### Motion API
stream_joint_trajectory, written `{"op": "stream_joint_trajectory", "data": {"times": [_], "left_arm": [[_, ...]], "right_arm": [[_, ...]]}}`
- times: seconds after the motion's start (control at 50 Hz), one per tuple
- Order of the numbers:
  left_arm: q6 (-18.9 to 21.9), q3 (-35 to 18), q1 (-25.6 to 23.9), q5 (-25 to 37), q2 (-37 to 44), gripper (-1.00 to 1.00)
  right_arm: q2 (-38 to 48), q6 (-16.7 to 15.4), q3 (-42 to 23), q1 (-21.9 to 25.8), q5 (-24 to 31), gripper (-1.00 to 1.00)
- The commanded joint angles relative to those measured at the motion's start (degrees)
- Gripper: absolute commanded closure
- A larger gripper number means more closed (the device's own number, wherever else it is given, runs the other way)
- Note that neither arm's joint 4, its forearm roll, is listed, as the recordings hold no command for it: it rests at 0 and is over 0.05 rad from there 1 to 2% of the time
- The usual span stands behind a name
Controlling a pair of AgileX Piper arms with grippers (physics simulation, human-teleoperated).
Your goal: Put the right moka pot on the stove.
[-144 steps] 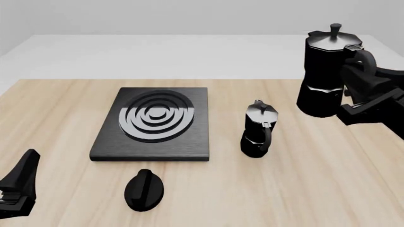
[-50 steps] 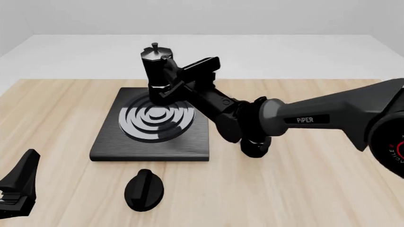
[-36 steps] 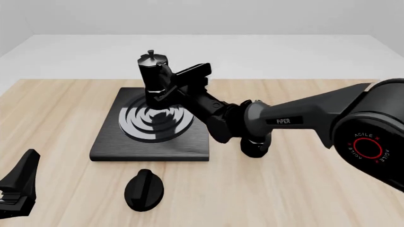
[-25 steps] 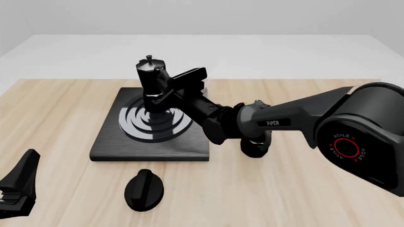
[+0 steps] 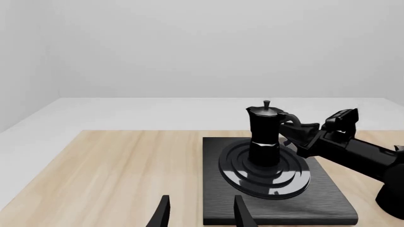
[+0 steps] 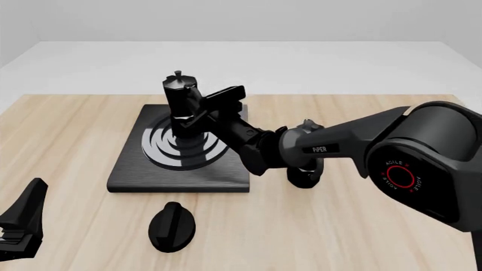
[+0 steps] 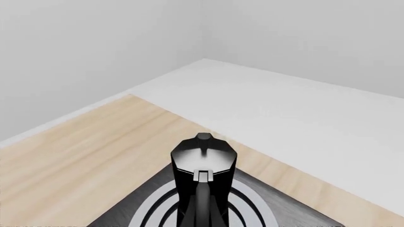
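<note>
while the left gripper [image 6: 19, 226] sits low at the near left corner of the wooden table [image 6: 391, 237], its two fingers stand apart with nothing between them, and in the left wrist view the same dark fingers [image 5: 162, 215] frame wood and the near edge of the stove. just right of it, on the near side, a small black oval knob [image 6: 172, 226] lies flat on the table, apart from everything else. beyond the knob is the stove [image 6: 128, 169], a flat black square slab with silver-grey burner rings, lying left of the table's middle. the right moka pot [image 6: 182, 107] stands upright on those rings, close to their centre, its bottom down at the burner; whether it fully touches i cannot tell. from the right wrist view its shiny lid and knob [image 7: 203, 153] sit squarely over the rings, the handle pointing back toward the camera. the right gripper [image 6: 202, 110] is at the pot's right side, by the handle, clenched around the right moka pot as far as the front view shows, though the fingers are dark against dark and the contact itself is hard to make out. the right arm [image 6: 339, 144] stretches from the far right of the scene across the table to the stove. partly hidden behind that arm, to the right of the stove, the other moka pot [image 6: 305, 172] stands on the wood, only its lower body and a bit of the lid showing.
</note>
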Motion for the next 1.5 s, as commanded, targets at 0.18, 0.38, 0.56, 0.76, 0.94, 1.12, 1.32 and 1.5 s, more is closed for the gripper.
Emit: {"op": "stream_joint_trajectory", "data": {"times": [0.18, 0.38, 0.56, 0.76, 0.94, 1.12, 1.32, 1.5], "left_arm": [[0.0, 0.0, 0.0, 0.0, 0.0, -1.0], [0.0, 0.0, 0.0, 0.0, 0.0, -1.0], [0.0, 0.0, 0.0, 0.0, 0.0, -1.0], [0.0, 0.0, 0.0, 0.0, 0.0, -1.0], [0.0, 0.0, 0.0, 0.0, 0.0, -1.0], [0.0, 0.0, 0.0, 0.0, 0.0, -1.0], [0.0, 0.0, 0.0, 0.0, 0.0, -1.0], [0.0, 0.0, 0.0, 0.0, 0.0, -1.0]], "right_arm": [[-2.7, 0.22, 4.04, 0.25, -1.55, -1.0], [-5.57, -0.4, 6.87, 0.62, -1.17, -1.0], [-9.33, -1.1, 10.08, 0.57, -0.77, -1.0], [-13.89, -0.85, 14.86, 1.53, -0.67, -1.0], [-19.23, -0.03, 20.25, 3.53, -0.42, -1.0], [-25.32, 1.36, 26.47, 6.37, -1.41, -1.0], [-33.37, 1.03, 32.74, 7.24, -0.79, -1.0], [-41.07, 0.4, 37.15, 7.54, 1.52, -1.0]]}}
